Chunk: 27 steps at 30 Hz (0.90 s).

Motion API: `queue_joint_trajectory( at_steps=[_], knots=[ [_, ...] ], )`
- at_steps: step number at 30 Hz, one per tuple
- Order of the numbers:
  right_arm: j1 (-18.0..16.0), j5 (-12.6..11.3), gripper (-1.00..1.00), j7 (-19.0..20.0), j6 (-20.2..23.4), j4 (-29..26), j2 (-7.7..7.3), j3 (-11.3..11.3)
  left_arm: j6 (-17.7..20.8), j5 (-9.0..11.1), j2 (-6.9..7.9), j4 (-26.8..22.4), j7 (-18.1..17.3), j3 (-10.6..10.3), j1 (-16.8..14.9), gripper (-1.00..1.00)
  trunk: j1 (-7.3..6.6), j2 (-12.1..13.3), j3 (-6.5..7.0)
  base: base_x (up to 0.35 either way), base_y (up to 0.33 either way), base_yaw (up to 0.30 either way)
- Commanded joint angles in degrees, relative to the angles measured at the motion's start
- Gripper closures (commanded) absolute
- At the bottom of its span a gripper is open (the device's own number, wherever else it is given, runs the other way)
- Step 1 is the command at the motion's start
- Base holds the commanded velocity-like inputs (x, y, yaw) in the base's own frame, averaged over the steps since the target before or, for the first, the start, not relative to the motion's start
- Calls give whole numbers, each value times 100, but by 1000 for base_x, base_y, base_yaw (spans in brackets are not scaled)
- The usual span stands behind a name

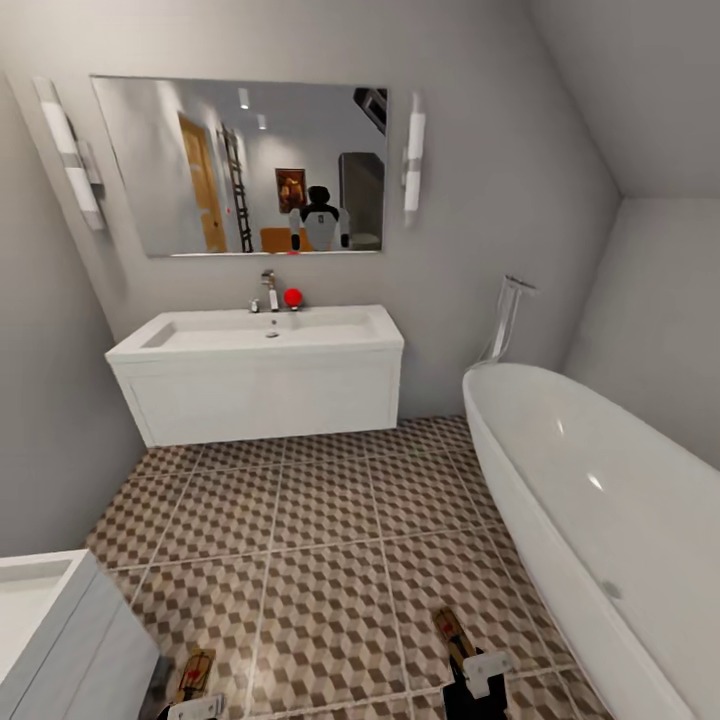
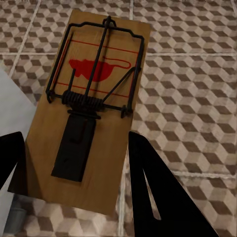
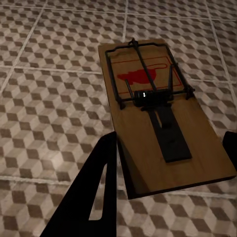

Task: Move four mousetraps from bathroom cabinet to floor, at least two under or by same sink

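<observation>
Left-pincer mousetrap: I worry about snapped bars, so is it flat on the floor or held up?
Held up: the mousetrap sits between the left pincer fingers, with floor tiles visible beyond its edges.

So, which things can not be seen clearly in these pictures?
- Left gripper: the head view's bottom edge cuts it; in the left wrist view the mousetrap covers the finger contact.
- Right gripper: one finger is cut by the right wrist view's edge.
- Floor under the sink: hidden behind its front.
- Other two traps and the cabinet: whereabouts cannot be told.
</observation>
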Motion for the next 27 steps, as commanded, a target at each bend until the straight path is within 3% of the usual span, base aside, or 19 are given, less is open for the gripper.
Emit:
queue_joint_trajectory(
  at_steps=[1,9,27],
  knots=[
    [0,-7,100,-13,0,0,-1,3,4,-26,0,0,36,2,0,100,0,0,0,248,-95,16],
    [0,-7,100,-13,0,0,2,3,2,-26,0,0,33,2,0,100,0,0,0,248,-95,40],
    [0,-7,100,-13,0,0,-3,3,2,-26,0,0,35,2,0,100,0,0,0,248,-24,202]
  ],
)
